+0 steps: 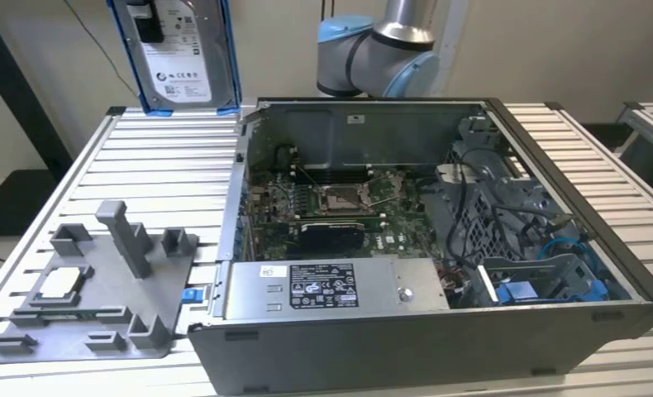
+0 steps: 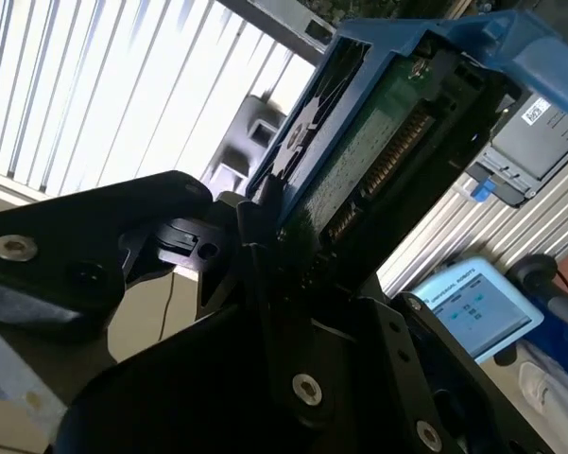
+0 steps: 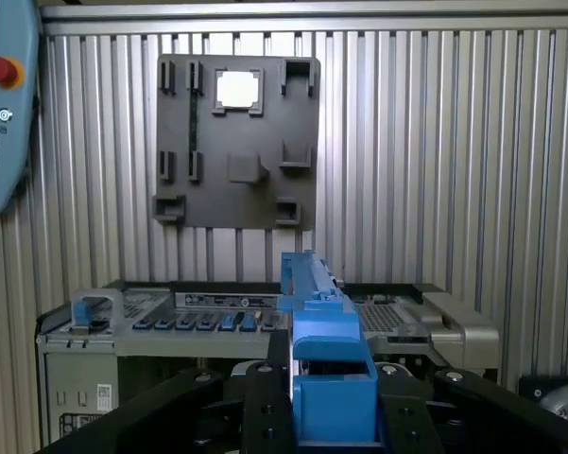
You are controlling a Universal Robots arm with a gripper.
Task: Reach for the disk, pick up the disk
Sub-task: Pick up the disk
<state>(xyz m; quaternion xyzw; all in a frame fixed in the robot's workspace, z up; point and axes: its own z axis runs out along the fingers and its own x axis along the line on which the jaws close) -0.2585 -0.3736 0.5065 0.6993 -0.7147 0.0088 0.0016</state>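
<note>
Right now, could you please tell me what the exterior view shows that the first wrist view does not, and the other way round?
Exterior view's own: the disk with its white-labelled face, held upright at the exterior view's left; the motherboard inside the open computer case; the arm's elbow. First wrist view's own: the disk edge-on, its blue frame between the gripper's black links, and a teach pendant with a red button. Shared: the disk, the case, the grey fixture holding a small square chip.
</note>
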